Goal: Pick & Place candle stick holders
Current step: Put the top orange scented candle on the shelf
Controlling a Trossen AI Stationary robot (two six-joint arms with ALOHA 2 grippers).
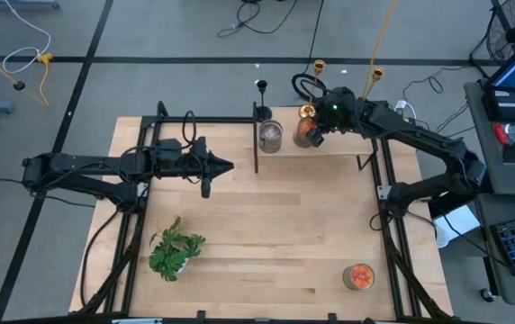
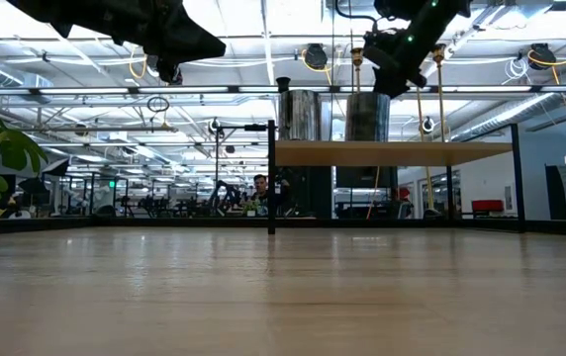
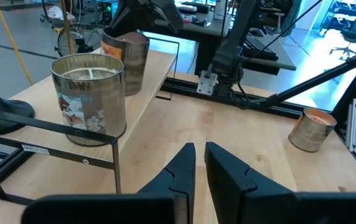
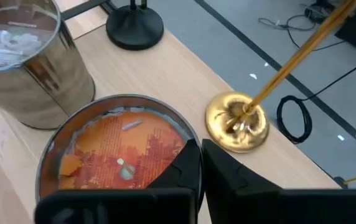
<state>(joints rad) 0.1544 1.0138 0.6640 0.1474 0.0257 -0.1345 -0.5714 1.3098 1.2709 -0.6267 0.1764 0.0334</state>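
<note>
Three slim candle stick holders stand by their round bases along the far edge of a raised wooden shelf [image 1: 338, 148]: a black one [image 1: 262, 87] and two gold ones [image 1: 319, 67] [image 1: 377, 74]. In the right wrist view one gold base [image 4: 237, 121] and the black base [image 4: 134, 26] show. My right gripper [image 4: 201, 155] is shut, close above an orange candle jar [image 4: 116, 155] and next to that gold base. My left gripper [image 1: 226, 166] is shut and empty, in the air over the table left of the shelf.
A silver candle jar [image 1: 269, 137] stands on the shelf beside the orange one. A green leafy plant [image 1: 175, 247] sits near the table's left front, and a copper candle tin [image 1: 358, 276] near its right front. Black frame rails [image 1: 388, 225] run along the table's sides.
</note>
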